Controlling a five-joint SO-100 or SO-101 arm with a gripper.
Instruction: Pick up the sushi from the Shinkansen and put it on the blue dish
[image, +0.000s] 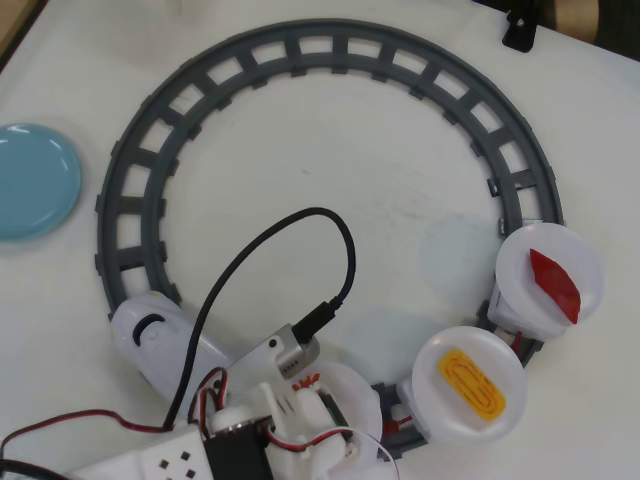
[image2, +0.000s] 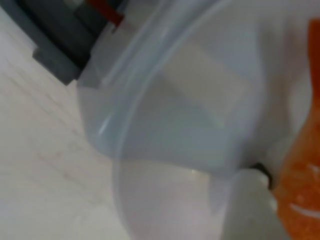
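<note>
The sushi (image2: 302, 165) shows only at the right edge of the wrist view, as a blurred orange surface with a pale stripe, very close to the lens. In the overhead view only a small orange bit (image: 303, 381) peeks out beside the arm, over the first white plate (image: 360, 400) behind the nose of the Shinkansen (image: 160, 340).

The gripper (image: 305, 400) is down on that plate, but its fingertips are hidden under the arm's body, so I cannot tell if the pincer is open or closed on the piece.

The blue dish (image: 30, 180) lies well apart, at the left edge of the overhead view, outside the grey track (image: 330, 50).

The risk, as I judge it: the grip may be off-centre, and the piece could slip out, or the arm could push the car off the rails. The black cable (image: 300, 225) may also catch.

Only the overhead view shows the yellow egg piece (image: 470, 378), the red tuna piece (image: 555, 283) and the dish; the wrist view alone shows the plate's rim (image2: 140, 90) close up.
</note>
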